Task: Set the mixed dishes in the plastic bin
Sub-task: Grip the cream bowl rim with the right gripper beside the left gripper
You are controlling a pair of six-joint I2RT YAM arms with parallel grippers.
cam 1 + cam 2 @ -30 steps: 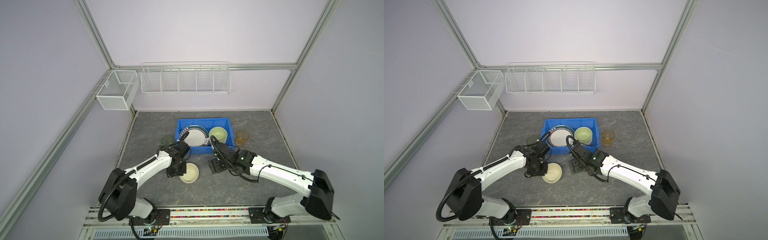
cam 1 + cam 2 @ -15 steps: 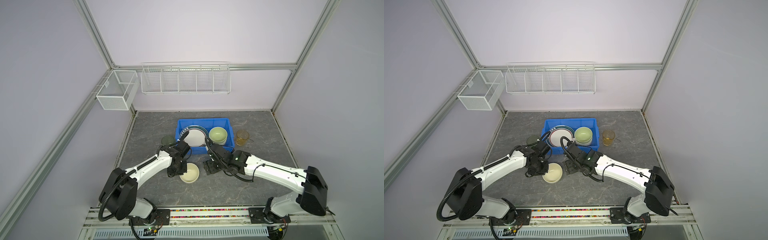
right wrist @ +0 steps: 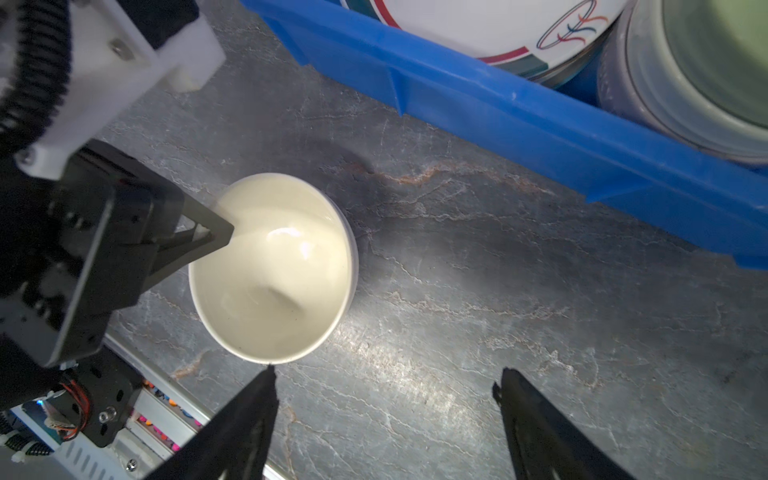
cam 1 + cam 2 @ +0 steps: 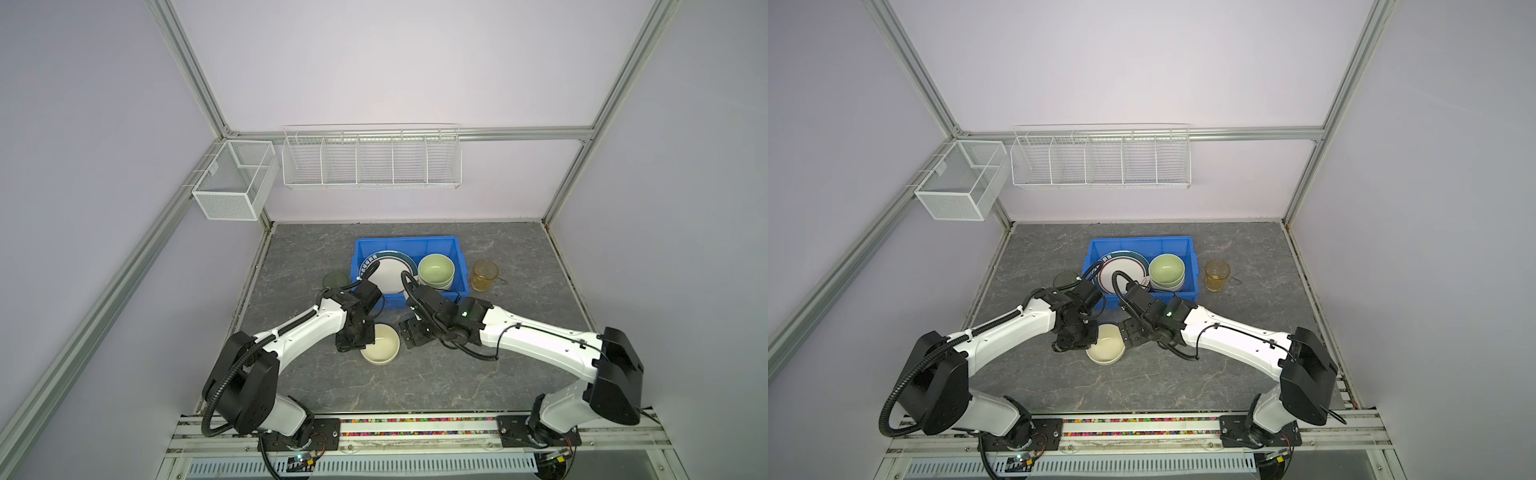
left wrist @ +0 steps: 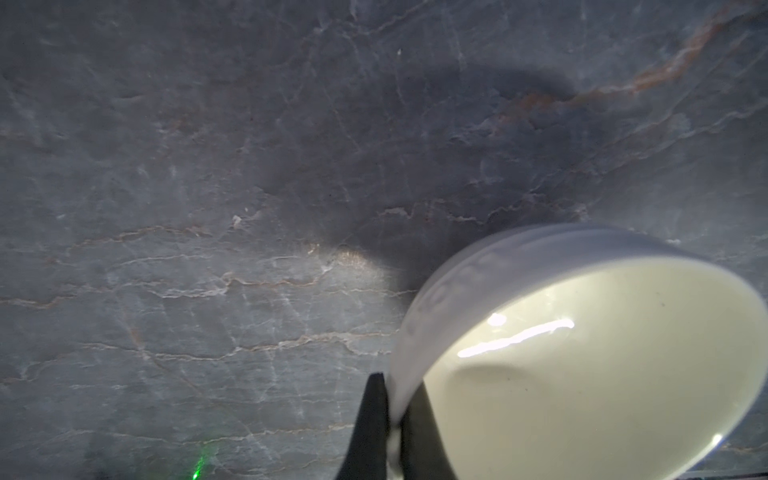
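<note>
Left gripper (image 5: 395, 390) is clamping the rim of the cream bowl (image 4: 380, 349), one finger inside and one outside. The cream bowl is sitting outside the bin (image 4: 407, 240), near its front wall. Right gripper (image 3: 386, 374) is hovering beside the cream bowl, jaws spread wide, holding nothing. A plate (image 4: 390, 272) and a green bowl (image 4: 435, 268) are lying in the bin.
</note>
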